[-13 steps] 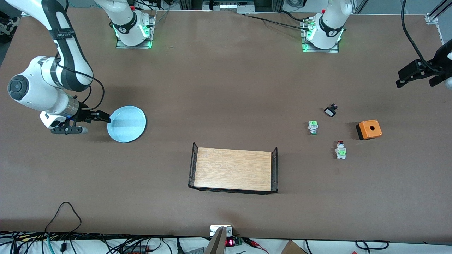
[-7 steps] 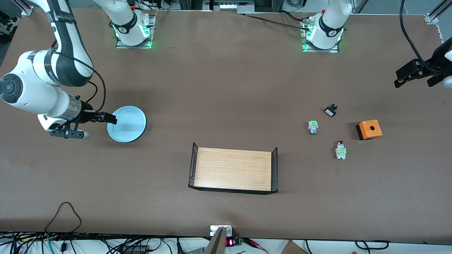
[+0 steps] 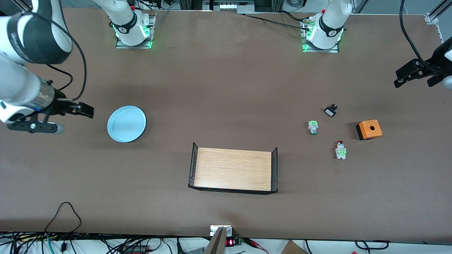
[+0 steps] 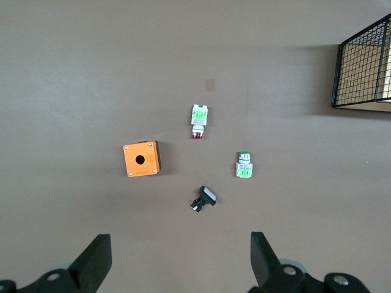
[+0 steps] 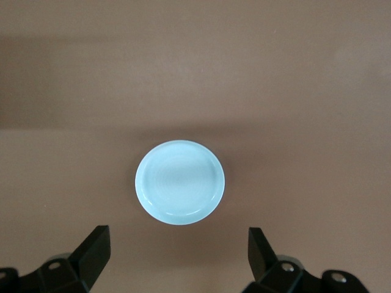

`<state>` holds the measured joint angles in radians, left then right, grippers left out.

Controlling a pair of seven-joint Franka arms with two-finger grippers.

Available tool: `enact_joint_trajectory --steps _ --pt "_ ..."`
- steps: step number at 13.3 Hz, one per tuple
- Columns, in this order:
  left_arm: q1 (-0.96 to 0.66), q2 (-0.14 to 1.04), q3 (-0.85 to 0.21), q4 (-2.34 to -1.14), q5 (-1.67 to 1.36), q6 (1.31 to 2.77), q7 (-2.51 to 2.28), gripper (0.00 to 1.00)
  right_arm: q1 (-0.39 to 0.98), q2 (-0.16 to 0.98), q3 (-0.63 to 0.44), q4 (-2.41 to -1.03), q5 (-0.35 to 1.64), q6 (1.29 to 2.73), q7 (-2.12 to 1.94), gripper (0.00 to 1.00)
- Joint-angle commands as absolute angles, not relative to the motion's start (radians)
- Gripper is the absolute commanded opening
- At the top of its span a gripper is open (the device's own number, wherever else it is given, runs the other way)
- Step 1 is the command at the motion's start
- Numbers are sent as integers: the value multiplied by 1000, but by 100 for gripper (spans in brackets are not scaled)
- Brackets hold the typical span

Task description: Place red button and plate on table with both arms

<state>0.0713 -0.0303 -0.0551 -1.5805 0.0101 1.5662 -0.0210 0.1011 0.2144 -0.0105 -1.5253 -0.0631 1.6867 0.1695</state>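
Note:
The pale blue plate (image 3: 126,124) lies flat on the brown table (image 3: 226,81) toward the right arm's end; it also shows in the right wrist view (image 5: 179,182). My right gripper (image 3: 72,120) is open and empty, up in the air beside the plate and clear of it (image 5: 177,256). The red button (image 3: 340,150) lies on the table toward the left arm's end and shows in the left wrist view (image 4: 198,118). My left gripper (image 3: 418,82) is open and empty, high over the table's edge at that end (image 4: 181,265).
A green-capped button (image 3: 313,127), a small black-and-white part (image 3: 330,110) and an orange box (image 3: 369,129) lie close to the red button. A light-wood tray with black wire ends (image 3: 233,170) sits mid-table, nearer the front camera.
My right gripper has drawn back from the plate's rim toward the right arm's end of the table and risen. The plate stays put. The left arm has barely moved.

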Motion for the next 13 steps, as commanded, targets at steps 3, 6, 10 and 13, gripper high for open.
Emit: enact_joint_trajectory --steps 3,6,10,13 --pt "78 -14 -55 -1545 -41 1545 7 100 -4 187 -35 -1443 -55 1627 63 100" --pt "78 -14 -54 -1546 -41 1543 15 100 -43 143 -37 -1453 -25 1542 49 100" --pt "80 -14 -55 -1543 -44 1545 14 100 -38 2 -34 -1653 -17 1625 3 100" --pt "75 -12 -54 -1525 -44 1543 14 100 -37 -29 -34 -1700 -18 1663 -48 100"
